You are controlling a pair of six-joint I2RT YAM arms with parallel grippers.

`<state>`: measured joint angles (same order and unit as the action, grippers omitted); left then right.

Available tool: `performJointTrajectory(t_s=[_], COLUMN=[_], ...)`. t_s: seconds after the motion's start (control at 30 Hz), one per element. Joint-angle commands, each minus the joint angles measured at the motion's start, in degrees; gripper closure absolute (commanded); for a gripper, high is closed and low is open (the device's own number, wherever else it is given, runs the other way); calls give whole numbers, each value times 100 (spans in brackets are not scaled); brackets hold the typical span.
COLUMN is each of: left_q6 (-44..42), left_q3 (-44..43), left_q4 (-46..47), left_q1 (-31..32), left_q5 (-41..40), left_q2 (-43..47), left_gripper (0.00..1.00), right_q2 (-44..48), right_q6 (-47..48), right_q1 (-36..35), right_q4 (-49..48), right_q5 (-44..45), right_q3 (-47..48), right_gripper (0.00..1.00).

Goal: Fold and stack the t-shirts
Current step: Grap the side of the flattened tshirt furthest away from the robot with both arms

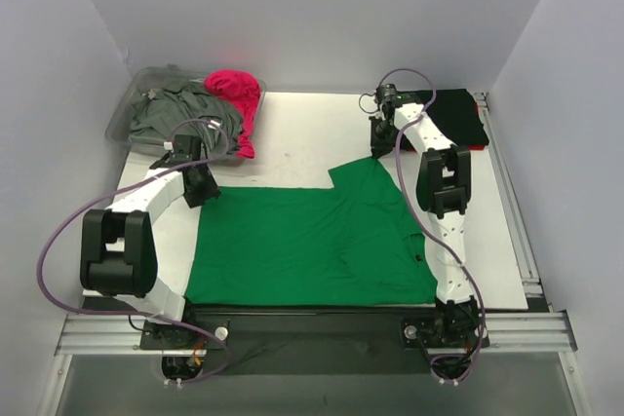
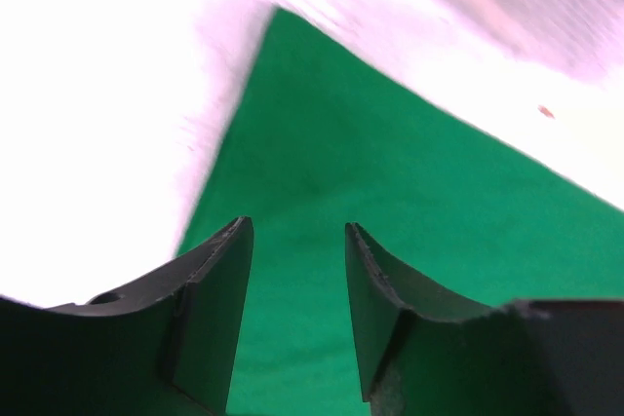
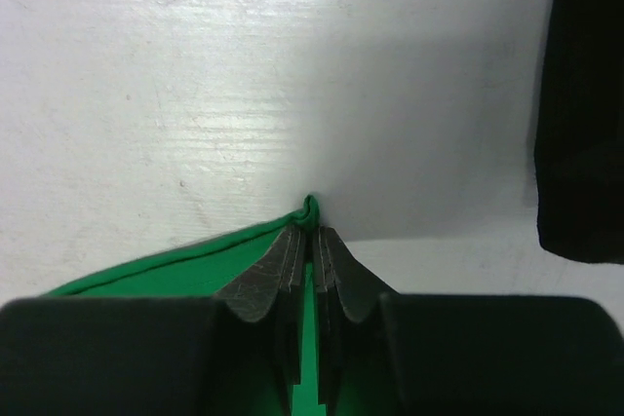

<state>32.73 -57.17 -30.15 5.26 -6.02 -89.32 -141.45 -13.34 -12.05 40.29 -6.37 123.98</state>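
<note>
Looking down from the overhead camera, I find the clear plastic bin point(image 1: 125, 116) at the upper left of the frame. It holds the grey t-shirt point(image 1: 180, 112), and the magenta pink t-shirt point(image 1: 237, 94) spills over its right rim onto the white table point(image 1: 292, 133).

Just below the bin, the left gripper point(image 1: 200, 185) hangs over the upper left corner of the bright green t-shirt point(image 1: 302, 241). That shirt lies spread flat across the lower middle of the frame. Through the left wrist camera, the left gripper point(image 2: 297, 231) has its jaws narrowly parted with nothing between them, and the green corner point(image 2: 390, 202) lies beneath.

Right of centre, the right gripper point(image 1: 380, 143) sits at the tip of the green sleeve that juts toward the top of the frame. From the right wrist camera its jaws are pinched tight on a small fold of the green hem point(image 3: 310, 209), at the fingertips point(image 3: 292, 260).

The right arm point(image 1: 441, 211) runs alongside the shirt's right edge. At the upper right, the black t-shirt point(image 1: 458, 114) lies near the right gripper, with bare table between them. It shows again along the right side of the wrist view point(image 3: 585, 94).
</note>
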Motion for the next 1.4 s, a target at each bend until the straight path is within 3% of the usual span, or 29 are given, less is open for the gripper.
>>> performJointTrajectory(t_s=[0.0, 0.13, 0.27, 0.57, 0.9, 1.0, 1.13, 1.27, 1.37], left_q6=[-232, -276, -302, -399, -408, -399, -417, -496, -557], left_q3=[-295, -330, -427, -673, -726, -743, -769, -814, -814], left_q4=[580, 1167, 1512, 1372, 1503, 1460, 1433, 1451, 1451], left_q1=[-113, -121, -113, -121, -121, -121, -121, -121, -121], left_q5=[-302, -593, -724, -1164, -901, -892, -883, -778, -716], left_q2=[-200, -516, -823, -1158, -1562, -1580, -1580, -1545, -1413], left_gripper=[51, 58, 58, 54, 54, 60, 77, 100, 100], right_q2=[328, 504, 592, 662, 733, 750, 812, 987, 1145], right_q6=[77, 42, 16, -2, -2, -19, -80, -256, -353], right_q1=[80, 72, 72, 80, 89, 89, 98, 186, 300], right_q4=[286, 277, 286, 295, 286, 286, 286, 286, 295], right_q5=[286, 242, 206, 189, 180, 189, 232, 277, 259], right_q3=[-330, -489, -577, -709, -744, -735, -709, -648, -525], right_gripper=[100, 100, 100, 100, 100, 100, 100, 100, 100])
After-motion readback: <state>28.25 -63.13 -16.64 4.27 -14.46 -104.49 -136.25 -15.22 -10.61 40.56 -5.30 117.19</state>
